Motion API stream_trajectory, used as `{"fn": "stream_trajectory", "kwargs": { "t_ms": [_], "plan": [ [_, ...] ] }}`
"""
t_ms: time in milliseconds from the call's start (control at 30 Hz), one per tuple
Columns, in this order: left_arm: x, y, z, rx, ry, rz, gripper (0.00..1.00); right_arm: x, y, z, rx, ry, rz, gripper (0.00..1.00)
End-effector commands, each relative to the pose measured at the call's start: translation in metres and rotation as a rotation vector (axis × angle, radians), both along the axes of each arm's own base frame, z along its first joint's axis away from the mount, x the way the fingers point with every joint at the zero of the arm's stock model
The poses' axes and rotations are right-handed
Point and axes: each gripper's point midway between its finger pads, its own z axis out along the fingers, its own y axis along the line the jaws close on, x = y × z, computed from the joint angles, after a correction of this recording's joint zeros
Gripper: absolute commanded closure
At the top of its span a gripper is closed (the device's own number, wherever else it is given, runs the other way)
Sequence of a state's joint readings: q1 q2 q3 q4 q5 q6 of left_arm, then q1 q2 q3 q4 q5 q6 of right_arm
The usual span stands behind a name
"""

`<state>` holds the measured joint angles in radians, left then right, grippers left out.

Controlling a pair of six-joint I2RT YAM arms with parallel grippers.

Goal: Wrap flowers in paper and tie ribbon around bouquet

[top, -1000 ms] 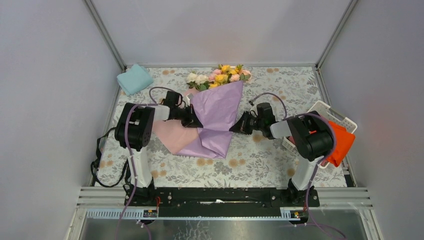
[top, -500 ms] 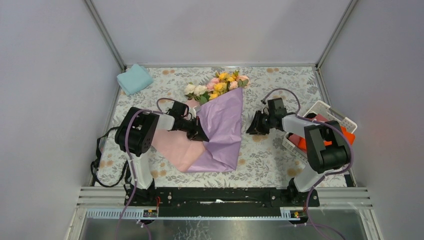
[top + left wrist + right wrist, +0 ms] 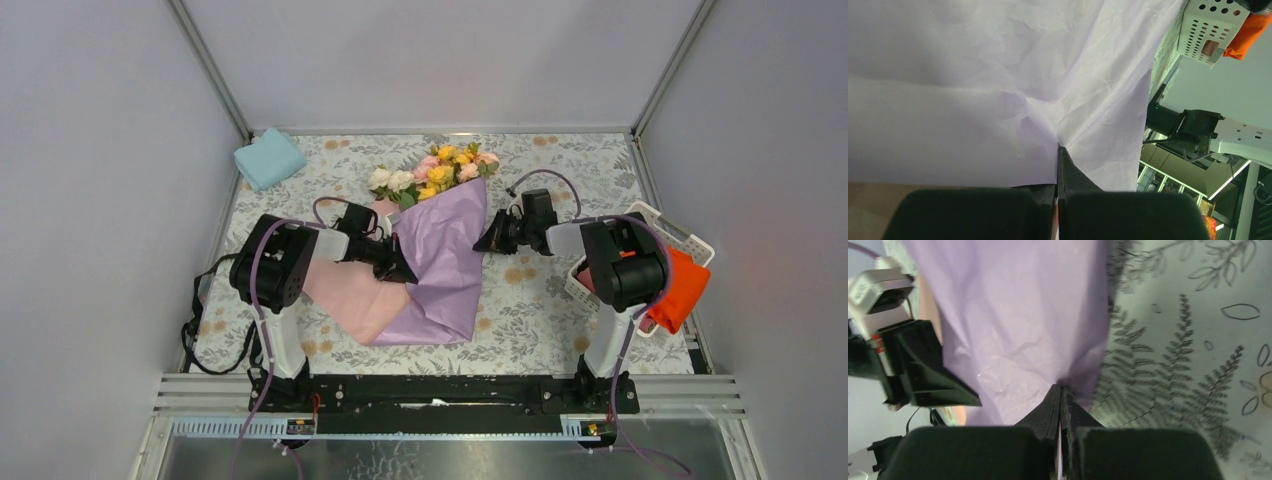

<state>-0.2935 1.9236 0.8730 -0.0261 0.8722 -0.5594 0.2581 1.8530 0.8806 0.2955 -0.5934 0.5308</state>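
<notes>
Left pincer (image 3: 400, 272): closed tight on paper (image 3: 445, 250) at left fold. Right pincer (image 3: 483, 243): closed tight on paper's right edge. Paper folded over flowers (image 3: 435, 170), mid worktop (image 3: 530, 310), blooms protruding at far end. Blue cloth (image 3: 268, 160) far left; white basket (image 3: 672, 225) right.

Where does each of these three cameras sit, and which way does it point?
Top: above and behind, looking down at the table, left arm, right arm, flowers and purple paper.
Left wrist: on the left arm, looking along its shut left end effector into the paper.
Right wrist: on the right arm, looking along its right end effector at the paper's edge.
Shared: the paper.
</notes>
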Motion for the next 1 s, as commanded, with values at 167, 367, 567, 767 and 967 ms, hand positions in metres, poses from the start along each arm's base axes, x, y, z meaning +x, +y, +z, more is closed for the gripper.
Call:
{"fn": "stream_trajectory", "kwargs": {
  "t_ms": [167,367,567,767,967],
  "plan": [
    [0.003,0.036,-0.047,0.237,0.004,0.070,1.00,0.054,-0.069,-0.016,-0.241,-0.005,-0.255,1.00],
    [0.012,0.029,-0.037,0.187,-0.025,0.062,1.00,0.021,-0.029,0.038,-0.386,-0.192,-0.081,1.00],
    [0.013,0.027,-0.035,0.171,-0.026,0.054,1.00,-0.089,0.067,0.062,-0.191,-0.204,0.248,1.00],
    [0.028,0.022,-0.019,0.148,-0.073,0.053,1.00,-0.173,0.093,0.029,-0.044,-0.032,0.403,1.00],
    [0.045,0.023,-0.006,0.152,-0.139,0.075,1.00,-0.197,0.067,-0.024,-0.205,0.089,0.371,1.00]
  ]
}}
